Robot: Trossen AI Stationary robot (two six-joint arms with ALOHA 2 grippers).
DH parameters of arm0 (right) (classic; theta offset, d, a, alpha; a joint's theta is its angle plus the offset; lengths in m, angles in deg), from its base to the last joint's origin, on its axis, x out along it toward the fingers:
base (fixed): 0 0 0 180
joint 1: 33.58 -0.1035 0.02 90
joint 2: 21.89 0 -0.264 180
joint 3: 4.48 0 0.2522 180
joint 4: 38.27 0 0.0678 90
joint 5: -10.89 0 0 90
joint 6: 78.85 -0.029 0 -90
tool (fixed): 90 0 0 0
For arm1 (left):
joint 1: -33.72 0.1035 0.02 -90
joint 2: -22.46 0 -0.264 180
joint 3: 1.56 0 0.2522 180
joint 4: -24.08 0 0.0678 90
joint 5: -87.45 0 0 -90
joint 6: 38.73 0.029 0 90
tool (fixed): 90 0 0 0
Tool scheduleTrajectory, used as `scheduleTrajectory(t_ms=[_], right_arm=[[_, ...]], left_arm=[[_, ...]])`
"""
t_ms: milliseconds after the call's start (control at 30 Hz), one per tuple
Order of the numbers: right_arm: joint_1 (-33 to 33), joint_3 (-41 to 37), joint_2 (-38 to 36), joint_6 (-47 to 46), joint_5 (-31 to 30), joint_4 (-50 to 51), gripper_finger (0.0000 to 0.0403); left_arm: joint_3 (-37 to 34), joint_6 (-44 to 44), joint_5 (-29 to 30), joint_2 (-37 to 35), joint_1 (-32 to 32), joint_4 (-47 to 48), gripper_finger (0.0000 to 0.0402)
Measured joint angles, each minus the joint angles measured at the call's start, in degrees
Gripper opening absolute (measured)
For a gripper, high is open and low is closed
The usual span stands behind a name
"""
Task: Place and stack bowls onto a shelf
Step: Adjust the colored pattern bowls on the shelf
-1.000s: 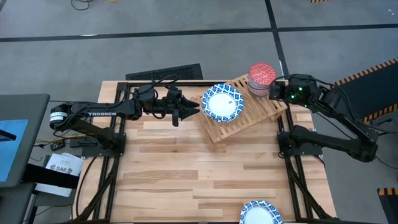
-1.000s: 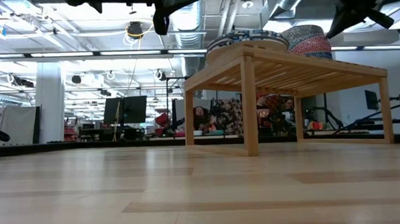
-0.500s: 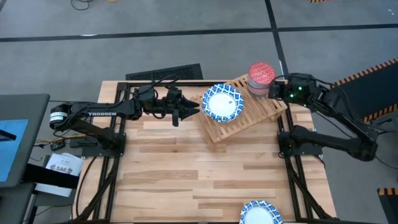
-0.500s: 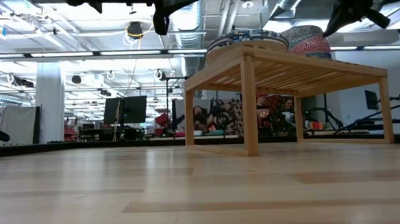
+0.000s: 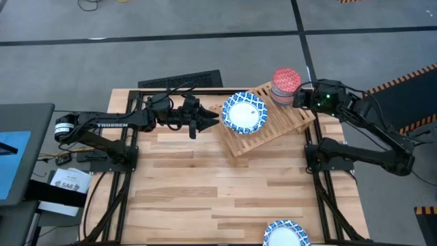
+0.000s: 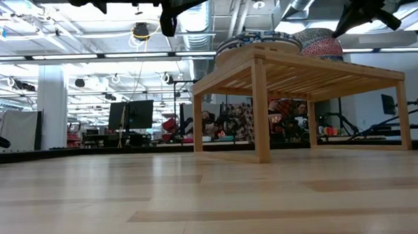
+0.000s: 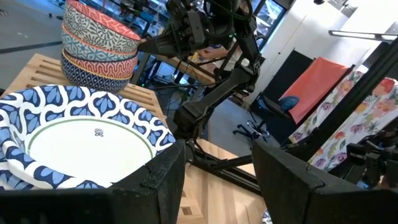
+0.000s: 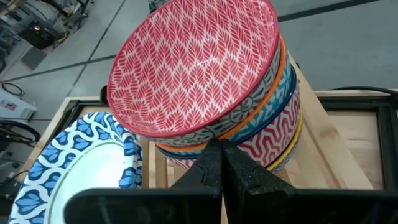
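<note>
The shelf (image 5: 274, 130) stands slantwise at the table's far right on its legs (image 6: 260, 107). On its slats rest a wide blue-and-white bowl (image 5: 244, 113) and, behind it to the right, a stack of small patterned bowls (image 5: 285, 85) topped by a tilted red one (image 8: 199, 74). My right gripper (image 5: 299, 100) is shut at the stack's right side. My left gripper (image 5: 207, 123) hovers open and level just left of the shelf, facing the wide bowl (image 7: 87, 143) and touching nothing. My right gripper pushes the stack with its shut fingertips (image 8: 221, 152), set against the side of the upper bowls. It comes from the table's right, slanting downward. The stack stands on the shelf's slats, its top bowl leaning toward the gripper.
A second blue-and-white bowl (image 5: 287, 234) lies at the table's near edge, right of centre. A dark keyboard-like panel (image 5: 181, 80) lies at the far edge behind my left arm. The wide middle of the wooden tabletop (image 5: 218, 178) is bare.
My right gripper has edged a little toward the stack, staying shut. The stack of small bowls has slid slightly along the shelf toward the table's left.
</note>
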Motion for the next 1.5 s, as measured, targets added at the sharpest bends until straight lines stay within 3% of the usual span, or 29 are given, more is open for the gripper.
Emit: scheduleTrajectory(t_ms=[767, 967, 1267, 1500], right_arm=[[0.0, -0.02, 2.99, 0.19, -0.01, 2.83, 0.0017], [-0.13, 0.16, 1.49, -0.36, 3.63, 2.98, 0.0017], [-7.06, 7.95, 6.23, 0.46, 4.17, 2.46, 0.0017], [-8.08, 15.96, 14.48, 7.68, -3.07, -3.57, 0.0017]], left_arm=[[0.0, 0.02, -0.04, 0.0, -0.01, 0.02, 0.0171], [0.0, 0.19, -0.04, 0.0, -0.02, 0.02, 0.0171], [-0.02, 1.05, -0.02, 0.0, 0.0, 0.02, 0.0171], [-0.05, 2.06, -0.43, 0.02, 0.05, -1.74, 0.0171]])
